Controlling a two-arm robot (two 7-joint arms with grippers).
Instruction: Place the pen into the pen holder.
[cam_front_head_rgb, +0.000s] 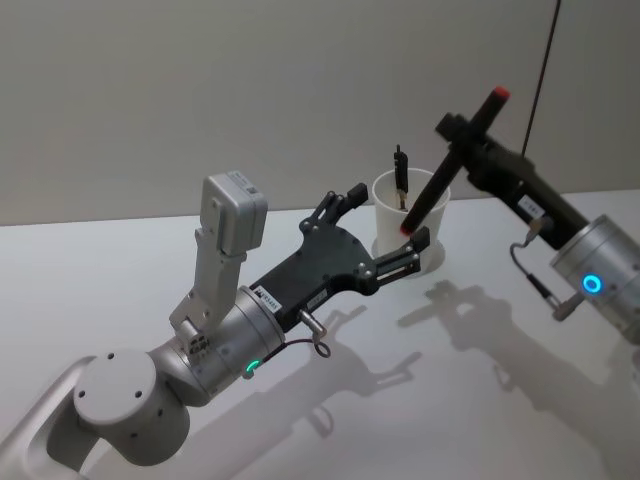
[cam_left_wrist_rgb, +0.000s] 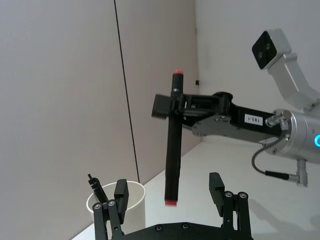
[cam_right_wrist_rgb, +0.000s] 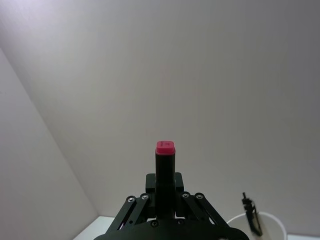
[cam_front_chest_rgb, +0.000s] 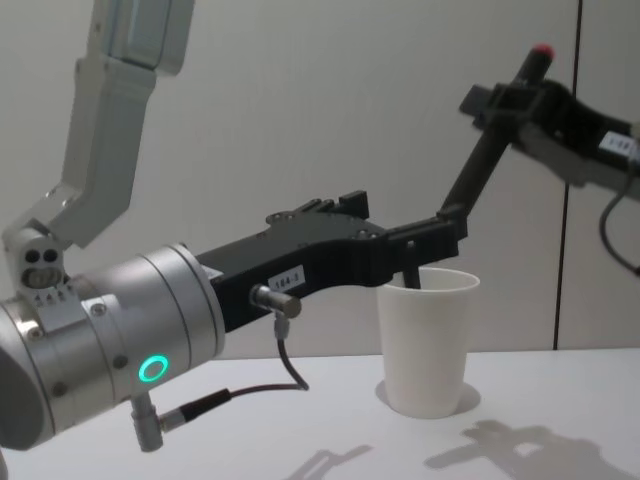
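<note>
Pen holder (cam_front_head_rgb: 408, 215): white paper cup standing upright on the white table (cam_front_head_rgb: 120, 290), already holding a thin dark pen (cam_front_head_rgb: 401, 178) that leans against its inner wall; in the chest view the cup (cam_front_chest_rgb: 428, 340) shows full height, while the left wrist view cuts off its base and the right wrist view shows little more than its rim (cam_right_wrist_rgb: 260, 220) at the frame edge. Pen (cam_front_head_rgb: 445, 165): black barrel with red ends, tilted, clamped near its upper end by the right gripper (cam_front_head_rgb: 455, 135), whose jaws are closed on it; lower red tip shows below the cup rim, in front of the cup's outer wall, in the head view, whereas the left wrist view shows the pen (cam_left_wrist_rgb: 173, 140) hanging in the air to one side of the cup (cam_left_wrist_rgb: 116, 204). In the chest view its lower part is hidden behind the left gripper's fingers. The right wrist view shows the upper red cap (cam_right_wrist_rgb: 165, 147) and part of the black barrel above the closed fingers. Left gripper (cam_front_head_rgb: 380, 240): jaws spread open, holding nothing, reaching beside the cup; whether a finger touches the cup cannot be told.
</note>
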